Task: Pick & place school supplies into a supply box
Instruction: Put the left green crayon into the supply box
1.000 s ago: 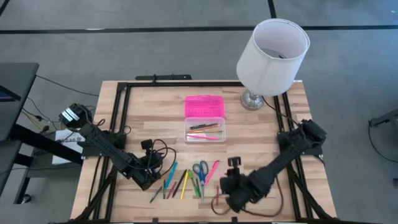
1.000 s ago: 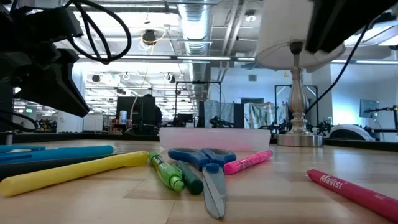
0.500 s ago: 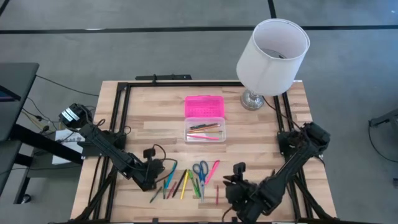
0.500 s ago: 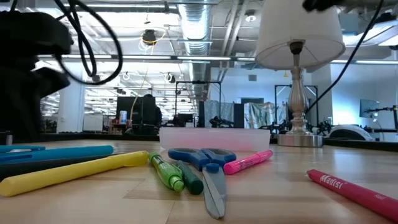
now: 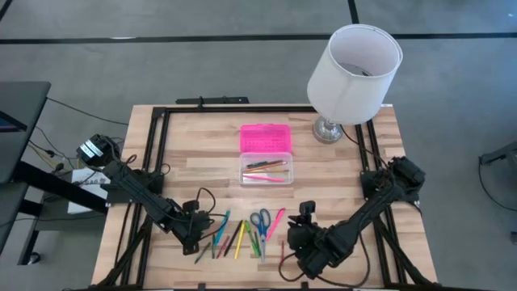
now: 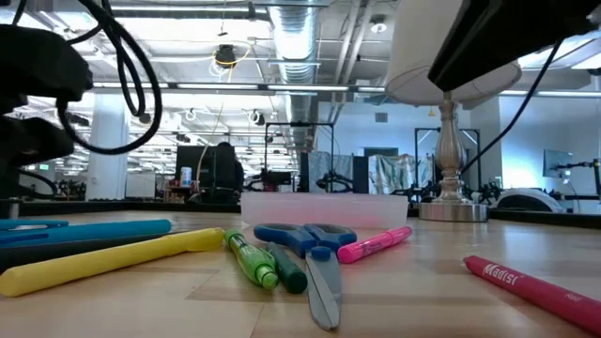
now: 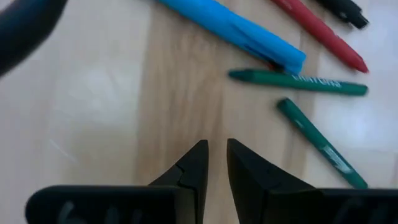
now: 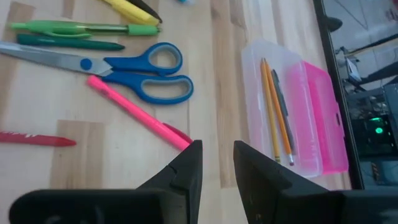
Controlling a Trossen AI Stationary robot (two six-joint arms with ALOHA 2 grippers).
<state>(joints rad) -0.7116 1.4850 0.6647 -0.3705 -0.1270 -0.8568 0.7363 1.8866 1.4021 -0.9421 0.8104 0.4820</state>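
The school supplies lie in a row near the table's front edge: a blue pen (image 5: 220, 224), a yellow highlighter (image 5: 239, 239), scissors (image 5: 260, 220) and a pink highlighter (image 5: 277, 220). The supply box (image 5: 266, 170), its pink lid (image 5: 265, 138) laid open behind it, stands mid-table with pencils inside. My left gripper (image 7: 216, 152) hovers narrowly open above bare wood, at the row's left end beside the blue pen (image 7: 242, 34) and green crayons (image 7: 298, 81). My right gripper (image 8: 217, 155) hangs open just right of the pink highlighter (image 8: 137, 112) and scissors (image 8: 140, 74). Neither holds anything.
A lamp (image 5: 352, 77) with a white shade stands at the table's far right corner. A red crayon (image 6: 535, 282) lies alone toward the front right, near my right arm. A black frame (image 5: 161, 113) runs along the table's edges.
My left gripper has turned at the wrist and tipped to point more steeply down over the left end of the row. My right gripper drew back toward the near edge, then came forward again toward the scissors. The supplies have stayed where they were.
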